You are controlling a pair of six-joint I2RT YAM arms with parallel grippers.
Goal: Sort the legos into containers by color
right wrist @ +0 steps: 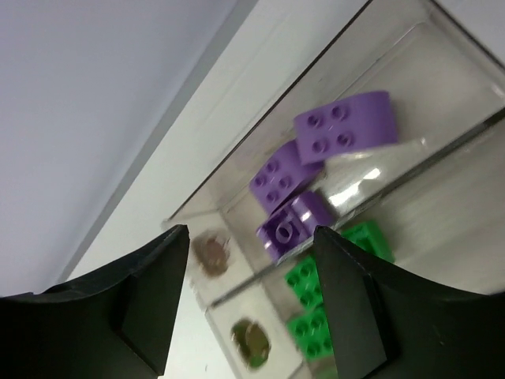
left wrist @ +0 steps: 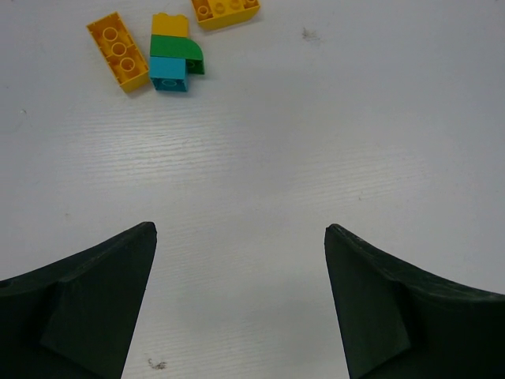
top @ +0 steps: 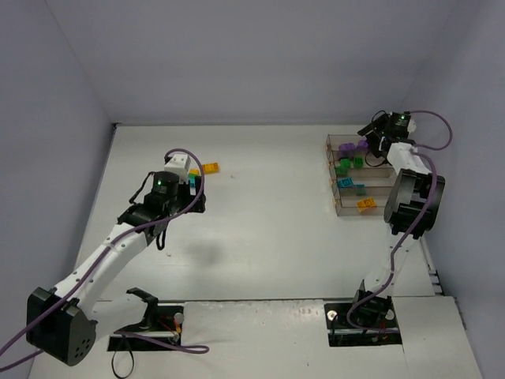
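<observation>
Right wrist view: purple bricks (right wrist: 343, 130) lie in the end bin (right wrist: 450, 79), green bricks (right wrist: 316, 296) in its neighbour. One colour per bin, as the sorting wants. Top view shows teal bricks (top: 347, 183) and orange bricks (top: 365, 204) in the other two. Right gripper (right wrist: 252, 237) hangs over the purple bin, fingers spread. Lowest purple brick (right wrist: 288, 229) shows in the gap, blurred, clear of the left finger; it looks dropped rather than pinched. Position over that bin fits a purple delivery.

Left side: loose bricks (left wrist: 175, 55) on the table (left wrist: 316, 142), unsorted. They are two orange ones plus a small orange-green-teal stack. Left gripper (left wrist: 240, 229) hovers short of them, fingers spread wide, nothing between. Bricks sit ahead of its tips and to the left, near but apart. Likely the next pick; the stack may need splitting first.
</observation>
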